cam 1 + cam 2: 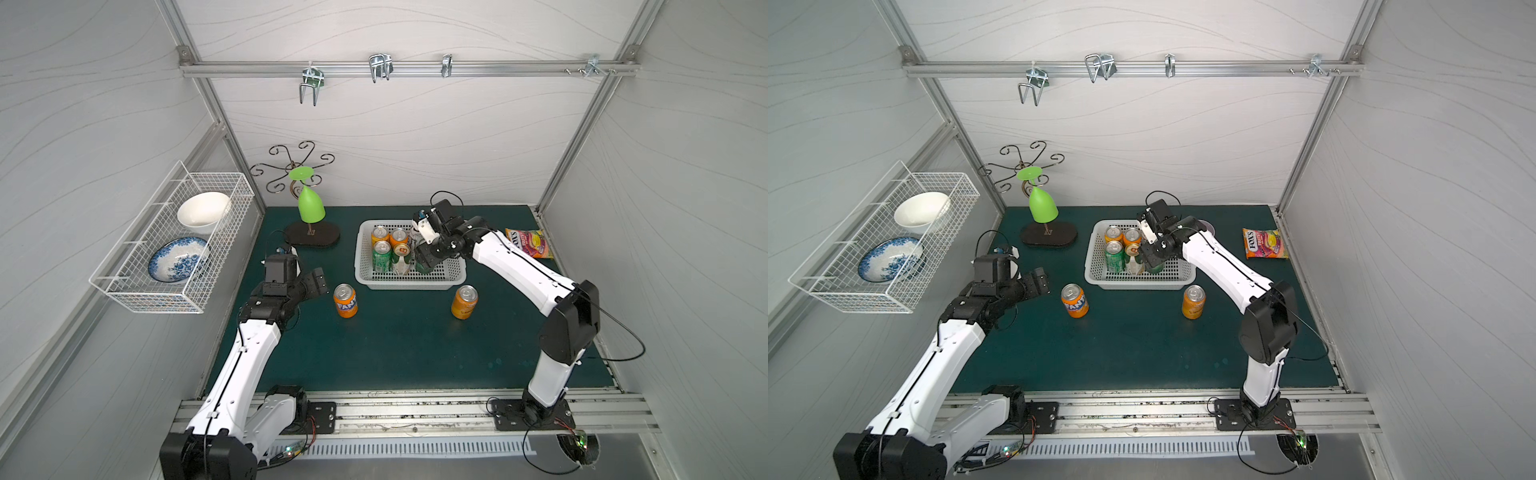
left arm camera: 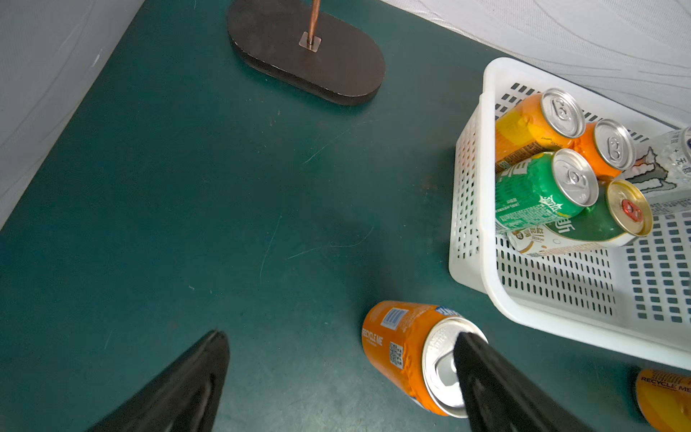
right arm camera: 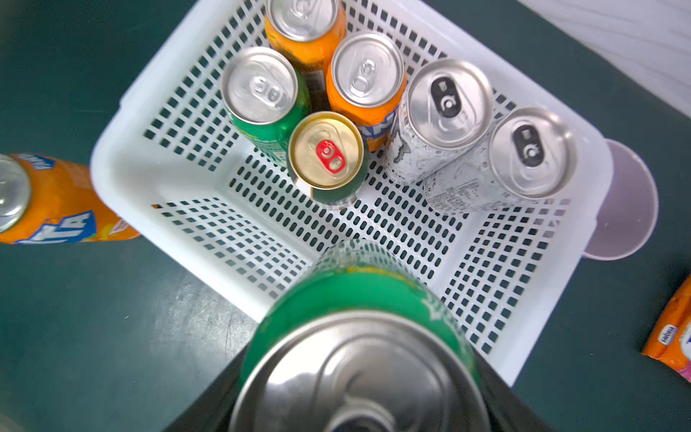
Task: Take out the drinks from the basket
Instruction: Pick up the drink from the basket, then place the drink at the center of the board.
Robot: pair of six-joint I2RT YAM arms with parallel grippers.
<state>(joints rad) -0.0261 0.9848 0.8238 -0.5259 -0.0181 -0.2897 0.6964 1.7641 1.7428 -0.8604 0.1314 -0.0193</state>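
Holding a green can: from my remote station I see my right gripper (image 1: 424,261) with its jaws clamped on the sides of an upright green can (image 3: 359,299), over the basket's four o'clock part; whether its base clears the floor I cannot tell.
Left gripper: my left gripper (image 1: 314,282) hangs empty, jaws wide apart, at nine o'clock of the Fanta can (image 1: 345,300); in the left wrist view one finger (image 2: 497,385) overlaps that can's lid, contact unclear.
Basket: the white slotted plastic basket (image 1: 399,284) sits on the dark green mat (image 1: 399,353) toward twelve o'clock, near the back wall.
Inside the basket: a yellow-orange can (image 1: 380,235), an orange can (image 1: 399,237), a green Sprite can (image 1: 382,257), a gold-topped can (image 1: 401,251), a slim silver-white can (image 3: 448,108) and a matching slim can (image 3: 531,153) stand upright, crowded into its nine-to-twelve o'clock side.
On the mat: the Fanta can stands upright at the basket's seven o'clock and a loose orange can (image 1: 464,301) at its five o'clock, both apart from the basket.
Surroundings: a Fox's candy bag (image 1: 528,243) lies at the basket's three o'clock; an upturned green wine glass (image 1: 311,205) hangs on a scrolled stand (image 1: 311,237) at ten o'clock; a wire rack (image 1: 145,295) on the nine o'clock wall holds a white bowl (image 1: 203,212) and a blue-patterned bowl (image 1: 178,259).
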